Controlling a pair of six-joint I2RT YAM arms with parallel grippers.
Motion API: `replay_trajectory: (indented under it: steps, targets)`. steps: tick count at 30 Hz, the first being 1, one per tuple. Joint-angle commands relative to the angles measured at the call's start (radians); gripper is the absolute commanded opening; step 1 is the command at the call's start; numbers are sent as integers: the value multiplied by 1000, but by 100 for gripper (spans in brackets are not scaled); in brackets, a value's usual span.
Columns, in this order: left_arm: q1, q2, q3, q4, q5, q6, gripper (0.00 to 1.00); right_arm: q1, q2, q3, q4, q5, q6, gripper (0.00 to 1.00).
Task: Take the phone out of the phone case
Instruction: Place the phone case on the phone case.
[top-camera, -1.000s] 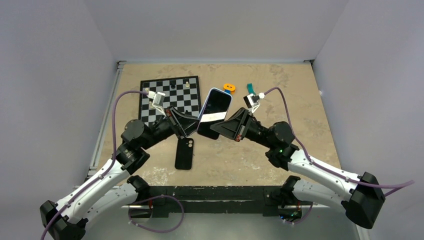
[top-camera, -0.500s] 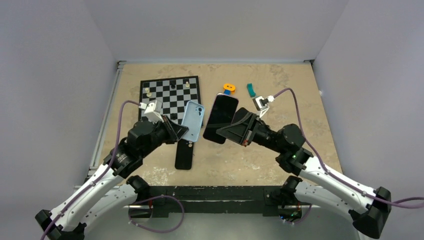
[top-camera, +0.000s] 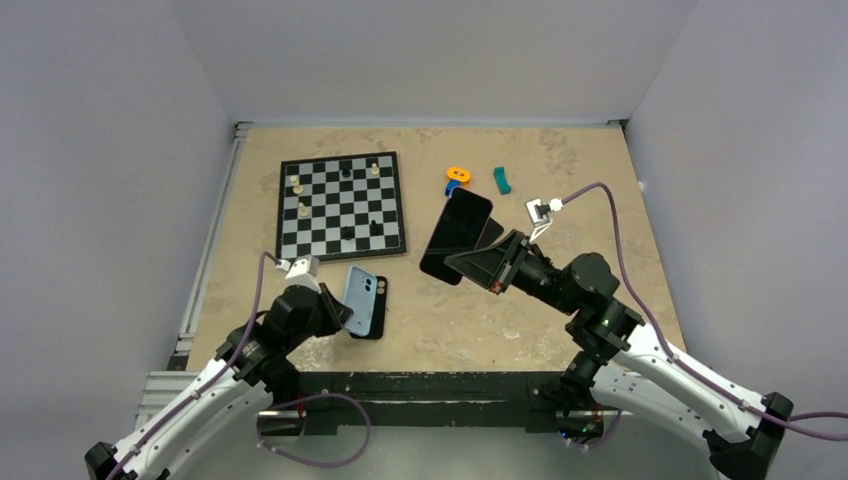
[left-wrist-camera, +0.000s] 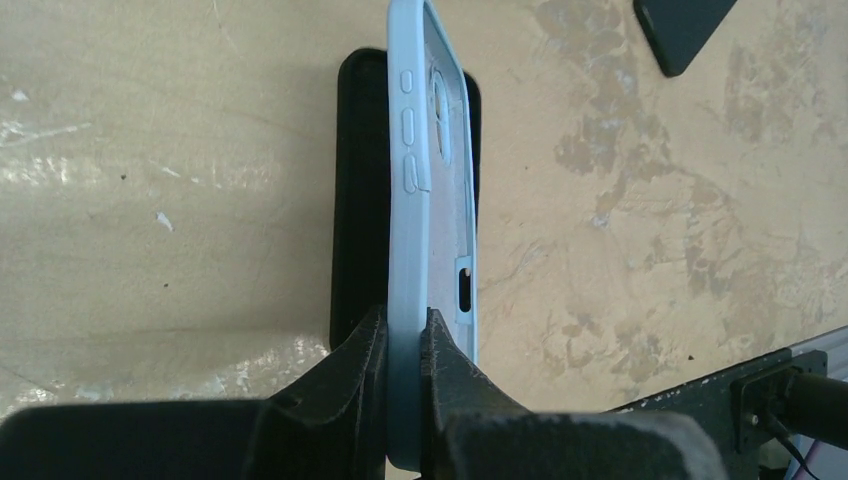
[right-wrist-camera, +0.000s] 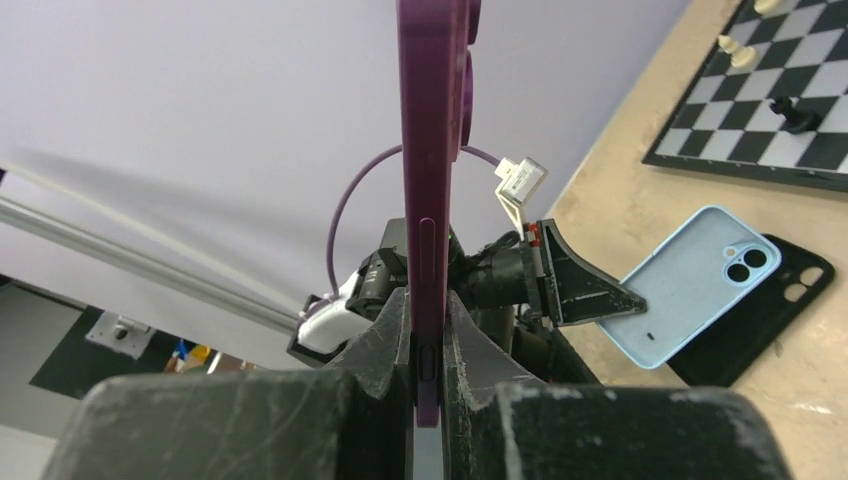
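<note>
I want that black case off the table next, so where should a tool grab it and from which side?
From above, probably, pinching the black case across its two long edges near the middle: it lies flat, so only the narrow width offers a hold. The blue case in the left tool hangs over it and should move aside first.

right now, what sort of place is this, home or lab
Most likely a robot test cell in a lab: plain grey walls box in the table, two arms are bolted at its near edge, and the props are unrelated, a chessboard and small coloured parts.
</note>
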Motion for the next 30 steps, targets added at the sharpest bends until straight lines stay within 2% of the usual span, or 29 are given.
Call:
replay_trajectory:
  steps: [1, 13, 21, 26, 30]
  targets:
    - [1, -18, -77, 132, 58, -65, 0, -8, 4, -11, 59, 23, -16, 0]
    - [1, -5, -152, 201, 70, -144, 0, -17, 28, -68, 109, 18, 20, 0]
    - [1, 4, -162, 161, 56, -239, 1, -46, 69, -86, 14, 96, 12, 0]
    - [1, 35, -137, 116, 72, -282, 13, -111, 119, -142, 21, 83, 14, 0]
    - [1, 41, -109, 57, 86, -300, 40, -159, 157, -190, 31, 67, 29, 0]
